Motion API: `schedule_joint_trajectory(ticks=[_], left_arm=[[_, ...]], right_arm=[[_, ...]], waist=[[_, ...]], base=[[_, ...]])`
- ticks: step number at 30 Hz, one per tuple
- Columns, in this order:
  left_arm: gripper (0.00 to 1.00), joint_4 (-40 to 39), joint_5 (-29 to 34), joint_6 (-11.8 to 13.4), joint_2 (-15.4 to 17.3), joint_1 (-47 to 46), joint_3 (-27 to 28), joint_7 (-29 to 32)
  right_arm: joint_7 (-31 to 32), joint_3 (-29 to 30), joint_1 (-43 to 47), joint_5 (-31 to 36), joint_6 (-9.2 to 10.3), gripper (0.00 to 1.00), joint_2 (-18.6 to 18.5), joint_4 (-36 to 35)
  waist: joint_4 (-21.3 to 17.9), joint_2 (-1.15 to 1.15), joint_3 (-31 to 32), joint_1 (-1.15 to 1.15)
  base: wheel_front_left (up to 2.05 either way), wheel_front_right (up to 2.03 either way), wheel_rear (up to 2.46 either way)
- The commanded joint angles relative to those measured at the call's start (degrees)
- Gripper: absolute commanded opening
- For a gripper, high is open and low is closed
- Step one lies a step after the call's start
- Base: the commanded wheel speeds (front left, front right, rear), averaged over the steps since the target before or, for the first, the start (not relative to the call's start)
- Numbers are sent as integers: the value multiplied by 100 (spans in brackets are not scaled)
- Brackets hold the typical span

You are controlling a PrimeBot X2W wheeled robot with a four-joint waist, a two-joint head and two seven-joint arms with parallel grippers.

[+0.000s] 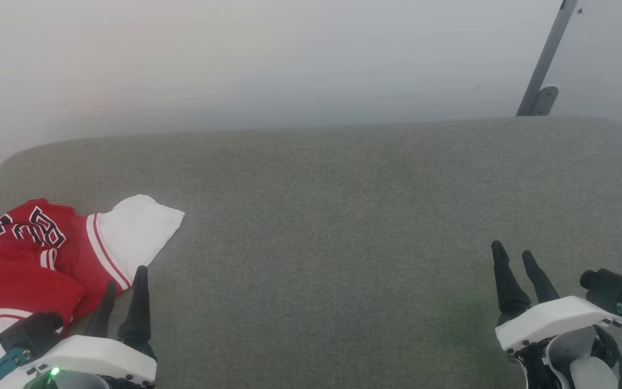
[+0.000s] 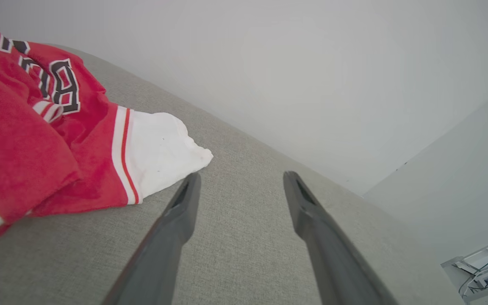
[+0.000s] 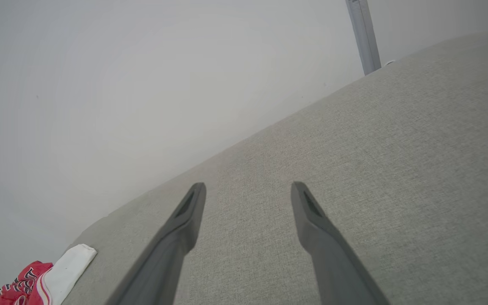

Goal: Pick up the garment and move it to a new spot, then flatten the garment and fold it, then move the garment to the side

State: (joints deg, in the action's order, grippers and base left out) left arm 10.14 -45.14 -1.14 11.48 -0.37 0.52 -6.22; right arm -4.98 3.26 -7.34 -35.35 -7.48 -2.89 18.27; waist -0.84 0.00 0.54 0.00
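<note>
The garment (image 1: 30, 259) is a red jersey with a white sleeve, striped trim and black white-outlined letters, lying bunched at the near left of a grey fabric surface (image 1: 343, 216). My left gripper (image 1: 126, 276) stands open at the lower left, its fingertips just at the garment's near right edge, holding nothing. In the left wrist view the garment (image 2: 49, 140) lies left of the open fingers (image 2: 184, 212), whose left tip sits beside the white sleeve. My right gripper (image 1: 513, 254) is open at the lower right over bare fabric. The right wrist view shows the garment (image 3: 45, 279) far at the lower left.
A pale wall (image 1: 289, 59) rises behind the grey surface's rounded far edge. A grey metal post (image 1: 546, 59) leans at the back right. A shelf with cables (image 2: 481, 267) shows at the lower right of the left wrist view.
</note>
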Motion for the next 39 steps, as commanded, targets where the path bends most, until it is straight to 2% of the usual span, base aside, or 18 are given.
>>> schedule_joint_trajectory(ticks=[1, 22, 39], left_arm=[[100, -86, 234, -50, 50, -20, 50, -75], [100, -210, 1432, -504, 36, 224, 484, -390], [100, -433, 2040, -630, 102, 452, 649, -605]], right_arm=[[-78, 9, -134, 242, -1, 100, -1, -53], [-473, 153, -119, 1663, -1, 100, -3, 35], [-735, 260, -108, 2722, -2, 100, -8, 26]], waist=[[-1, 0, 3, 0], [-13, 0, 49, 0], [-38, 0, 75, 0]], base=[[0, 0, 0], [0, 0, 0], [0, 0, 0]])
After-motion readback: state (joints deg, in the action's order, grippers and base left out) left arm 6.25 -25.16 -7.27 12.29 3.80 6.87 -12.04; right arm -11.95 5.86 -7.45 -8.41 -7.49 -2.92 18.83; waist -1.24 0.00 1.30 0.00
